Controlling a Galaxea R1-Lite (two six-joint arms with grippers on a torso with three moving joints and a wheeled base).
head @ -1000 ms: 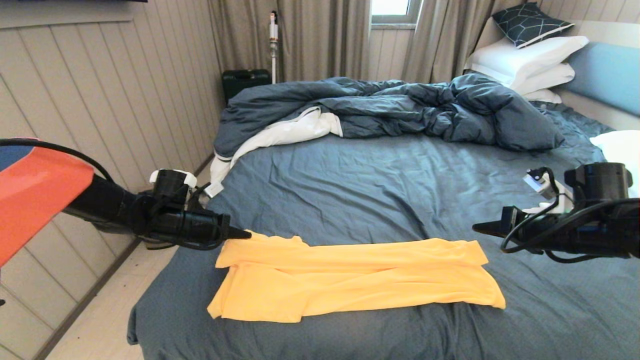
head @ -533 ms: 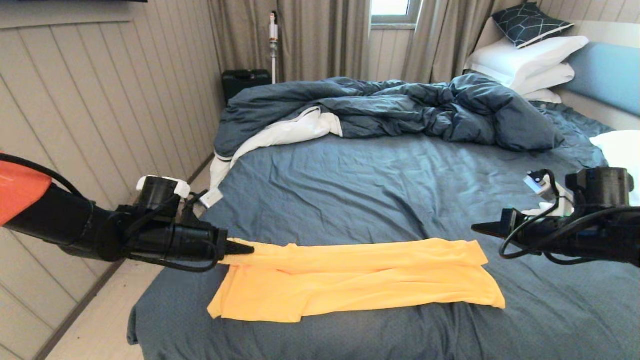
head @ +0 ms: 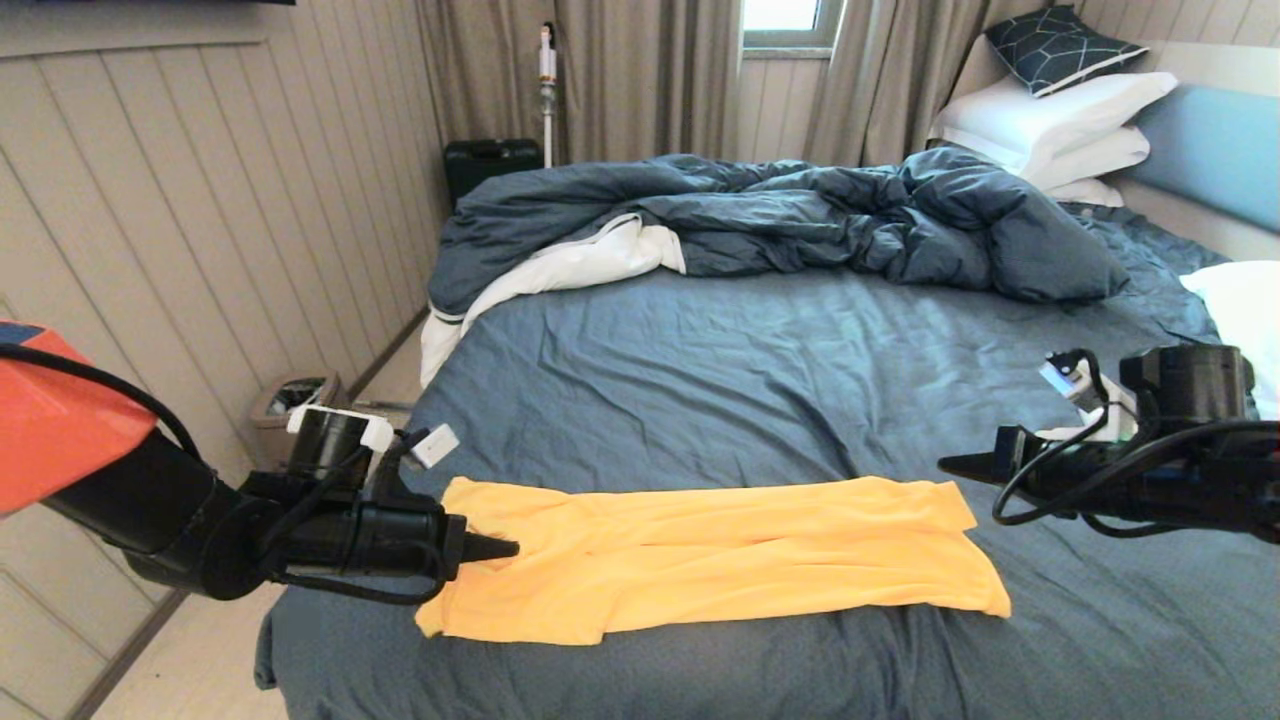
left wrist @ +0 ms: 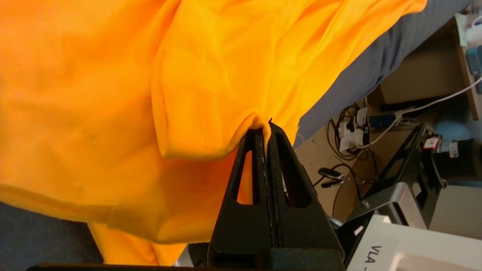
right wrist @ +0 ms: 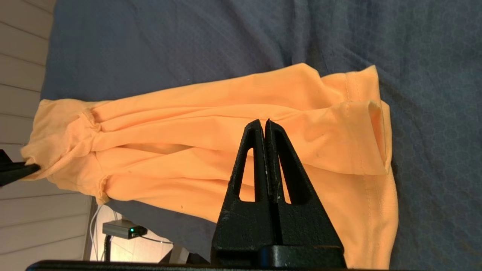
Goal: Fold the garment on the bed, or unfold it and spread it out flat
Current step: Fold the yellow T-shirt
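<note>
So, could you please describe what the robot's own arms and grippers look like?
Both arms are matte black with looped black cables; the left arm has an orange upper shell. The left gripper and right gripper have black, pointed triangular fingers with cut-out windows. White wrist modules sit on top.

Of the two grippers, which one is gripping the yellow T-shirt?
The left gripper: its shut fingertips pinch a fold at the left end of the yellow T-shirt. The right gripper is also shut but holds nothing, hanging above the bed beside the shirt's other end.

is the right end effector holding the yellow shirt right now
No, the right end effector hangs shut above the bed, clear of the yellow shirt.
</note>
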